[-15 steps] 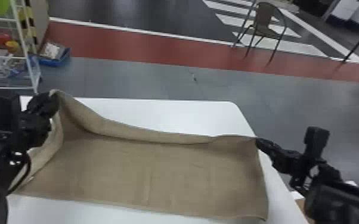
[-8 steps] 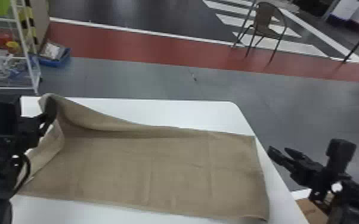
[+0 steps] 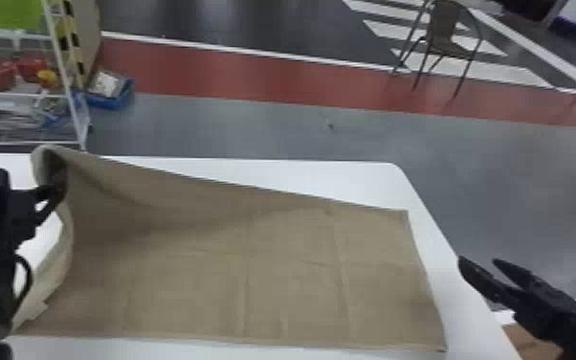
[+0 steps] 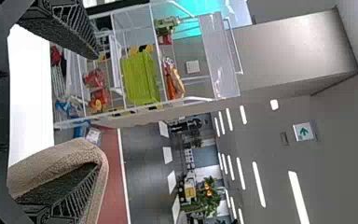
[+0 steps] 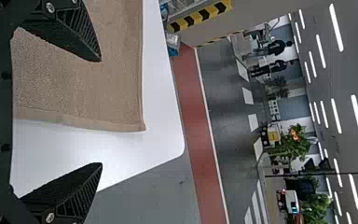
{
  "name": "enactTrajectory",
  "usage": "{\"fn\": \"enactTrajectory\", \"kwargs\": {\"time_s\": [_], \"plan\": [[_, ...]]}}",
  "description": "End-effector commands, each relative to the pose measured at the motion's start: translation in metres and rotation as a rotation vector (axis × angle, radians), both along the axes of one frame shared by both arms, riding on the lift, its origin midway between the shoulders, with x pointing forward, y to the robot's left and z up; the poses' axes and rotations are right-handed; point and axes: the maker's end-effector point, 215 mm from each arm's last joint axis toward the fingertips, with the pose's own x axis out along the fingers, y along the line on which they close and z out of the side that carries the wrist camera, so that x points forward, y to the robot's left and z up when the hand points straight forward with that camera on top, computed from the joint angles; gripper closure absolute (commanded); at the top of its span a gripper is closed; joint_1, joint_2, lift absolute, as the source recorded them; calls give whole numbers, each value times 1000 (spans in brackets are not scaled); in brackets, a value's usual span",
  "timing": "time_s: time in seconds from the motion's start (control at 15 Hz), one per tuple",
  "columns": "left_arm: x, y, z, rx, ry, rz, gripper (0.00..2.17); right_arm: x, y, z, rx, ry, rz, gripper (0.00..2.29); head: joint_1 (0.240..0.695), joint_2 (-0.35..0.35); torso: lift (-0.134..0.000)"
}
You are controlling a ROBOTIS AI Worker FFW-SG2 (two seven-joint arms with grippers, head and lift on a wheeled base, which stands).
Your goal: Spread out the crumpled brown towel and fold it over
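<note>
My left gripper (image 3: 55,197) was over the left part of the tabletop (image 3: 349,177), its fingers spread wide apart. The raised far left part of the brown towel (image 3: 292,277) looped over one of those fingers; I had no pinch on it, for the two fingertips did not meet. From there the towel sloped down and spread over the tabletop, its right end lying near the right edge and its far right corner down, short of the tabletop's far right corner. The left side curled upward near my left gripper. My right gripper (image 3: 479,262) was just beside the tabletop's right edge, its fingers well parted and nothing between them. Past the far edge, a wire rack (image 3: 69,95) stood toward the left.
</note>
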Motion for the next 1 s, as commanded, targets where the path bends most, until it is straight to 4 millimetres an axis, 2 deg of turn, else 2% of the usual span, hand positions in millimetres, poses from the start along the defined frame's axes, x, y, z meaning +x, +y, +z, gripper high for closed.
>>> {"fn": "enactTrajectory", "kwargs": {"time_s": [0.0,0.2,0.27,0.4,0.53,0.67,0.8,0.93], "plan": [[-10,3,-16,111,48,-11,103,-3,9,-2,30,23,13,97,695,-255,-123],[-25,16,-66,134,262,-2,107,-11,17,-1,54,19,27,97,695,-238,-123],[-29,30,-77,136,312,23,107,-14,19,3,61,12,32,107,695,-234,-123],[-44,77,-73,172,295,130,107,-16,19,8,66,2,37,113,695,-222,-123],[-58,112,-61,276,271,240,103,-19,16,13,70,1,36,113,695,-169,-123],[-77,138,-51,418,256,350,107,-16,20,17,78,-11,50,113,695,-125,-123],[-86,137,-54,395,256,345,107,-17,21,18,85,-14,54,113,695,-91,-123],[-107,130,-53,303,276,285,107,-19,26,18,101,-12,77,316,695,-76,-123]]}}
